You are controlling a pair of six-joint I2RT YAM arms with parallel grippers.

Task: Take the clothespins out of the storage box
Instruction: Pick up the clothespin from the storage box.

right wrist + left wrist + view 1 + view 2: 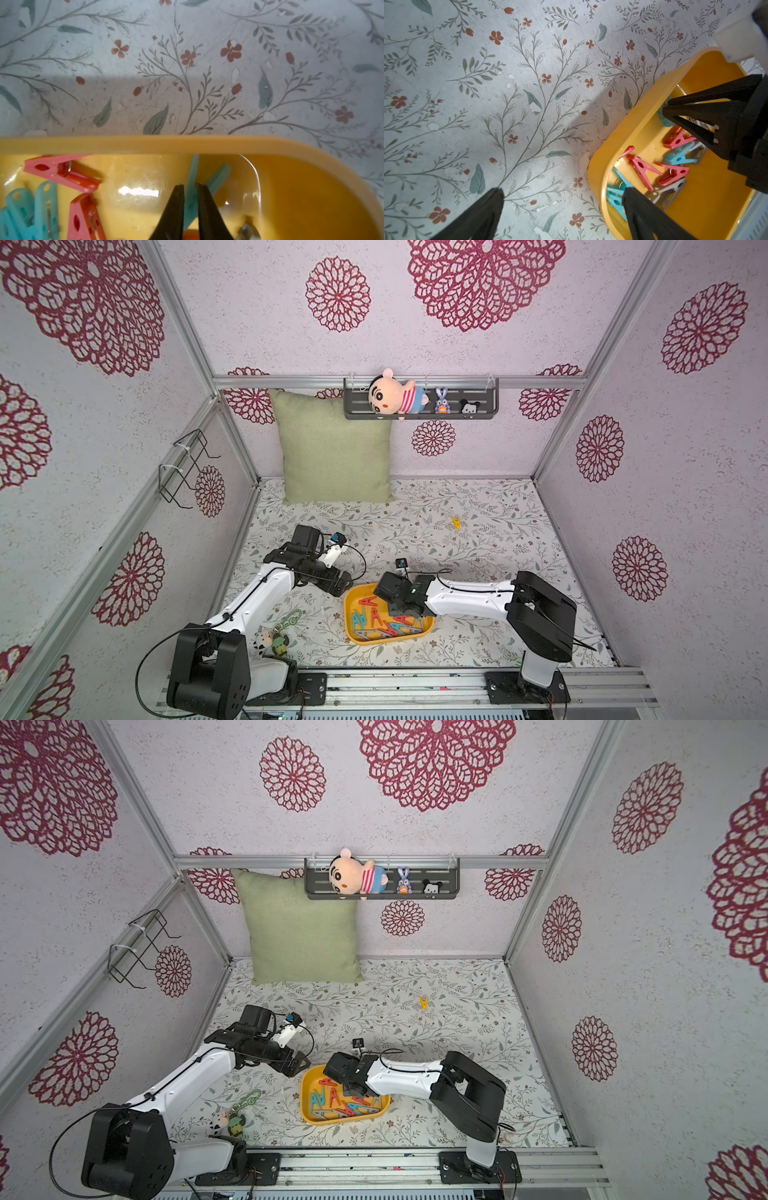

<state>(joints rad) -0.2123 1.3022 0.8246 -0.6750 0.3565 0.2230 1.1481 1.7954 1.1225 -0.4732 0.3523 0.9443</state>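
Your right gripper (190, 187) straddles a teal clothespin (192, 166) inside the storage box (145, 143), your left gripper (562, 193) hangs wide open at the box's edge: close the right jaws, then lift straight up, clearing the rim and snagging no neighbouring clothespins (62, 172).

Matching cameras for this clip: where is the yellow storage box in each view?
In a top view: storage box low centre, on the floral table.
In a top view: low, slightly left of centre.
Left wrist: lower right corner.
Right wrist: across the bottom, rim uppermost.
Shared landmark: the right gripper reaching into it, jaws part open around a teal clothespin.
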